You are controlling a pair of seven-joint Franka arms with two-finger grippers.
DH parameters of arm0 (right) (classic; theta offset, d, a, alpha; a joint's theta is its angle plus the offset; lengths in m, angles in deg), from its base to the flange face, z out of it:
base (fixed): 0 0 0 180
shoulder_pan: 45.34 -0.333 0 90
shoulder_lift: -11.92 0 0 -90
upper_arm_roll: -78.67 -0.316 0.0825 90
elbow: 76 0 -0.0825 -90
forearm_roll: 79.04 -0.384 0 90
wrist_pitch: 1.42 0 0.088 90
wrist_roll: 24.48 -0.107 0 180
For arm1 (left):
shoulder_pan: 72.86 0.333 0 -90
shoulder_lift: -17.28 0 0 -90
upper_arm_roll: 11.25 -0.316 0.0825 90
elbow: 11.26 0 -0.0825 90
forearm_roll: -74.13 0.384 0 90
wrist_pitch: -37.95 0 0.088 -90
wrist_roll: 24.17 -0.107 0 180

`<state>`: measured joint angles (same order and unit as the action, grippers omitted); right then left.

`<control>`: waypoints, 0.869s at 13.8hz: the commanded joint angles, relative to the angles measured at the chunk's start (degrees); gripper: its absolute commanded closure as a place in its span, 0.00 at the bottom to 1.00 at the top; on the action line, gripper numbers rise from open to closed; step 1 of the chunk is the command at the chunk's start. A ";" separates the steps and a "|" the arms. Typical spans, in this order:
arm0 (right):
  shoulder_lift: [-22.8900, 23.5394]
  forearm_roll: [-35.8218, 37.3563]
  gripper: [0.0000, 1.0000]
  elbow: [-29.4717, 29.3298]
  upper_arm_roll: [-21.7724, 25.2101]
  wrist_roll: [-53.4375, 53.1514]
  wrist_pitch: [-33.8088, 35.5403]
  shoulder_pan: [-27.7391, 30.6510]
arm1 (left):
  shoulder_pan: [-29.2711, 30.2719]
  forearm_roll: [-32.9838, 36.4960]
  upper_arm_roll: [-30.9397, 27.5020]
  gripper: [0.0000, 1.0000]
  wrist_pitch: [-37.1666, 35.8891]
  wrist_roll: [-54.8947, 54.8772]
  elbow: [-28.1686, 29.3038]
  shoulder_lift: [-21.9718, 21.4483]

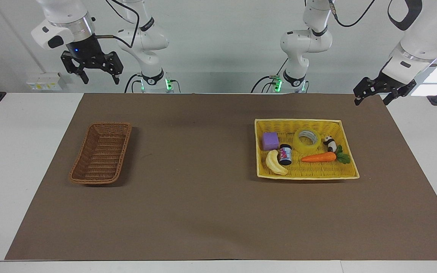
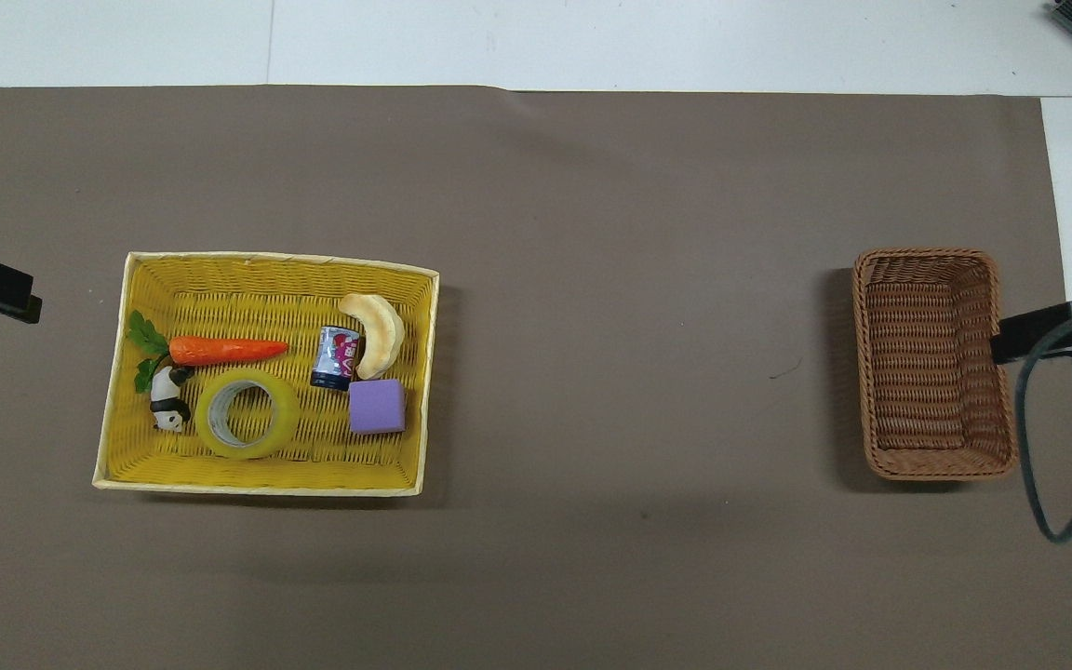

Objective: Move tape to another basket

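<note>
The tape (image 1: 307, 141), a glossy translucent yellowish ring with a pale core, lay flat in the yellow woven basket (image 1: 345, 175), touching neither wall, between a purple cube (image 1: 270, 141) and a panda figure (image 1: 330, 144). A smooth carrot (image 1: 318, 157), a curved banana (image 1: 275, 163) and a small jar (image 1: 285, 154) lay farther from the robots. The brown wicker basket (image 1: 76, 170), narrow with sloped sides, sat well apart toward the right arm's end, with bare brown mat (image 1: 203, 197) between. The left gripper (image 1: 372, 97) and right gripper (image 1: 97, 77) both hung raised and released, empty.
</note>
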<state>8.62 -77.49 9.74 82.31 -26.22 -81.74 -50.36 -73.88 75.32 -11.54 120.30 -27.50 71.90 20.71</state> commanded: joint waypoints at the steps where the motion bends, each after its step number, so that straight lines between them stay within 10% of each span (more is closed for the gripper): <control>1: -0.66 -0.58 0.00 0.74 -0.29 0.86 -0.63 0.80 | -0.20 -0.05 0.03 0.00 0.43 0.51 1.38 -0.87; 12: -0.66 -0.58 0.00 0.74 -0.29 0.86 -0.63 0.80 | -0.20 -0.05 0.03 0.00 1.06 -0.09 4.11 -2.54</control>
<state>8.62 -77.49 9.74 82.31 -26.22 -81.74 -50.36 -73.92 75.28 -11.46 120.40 -27.40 72.68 20.53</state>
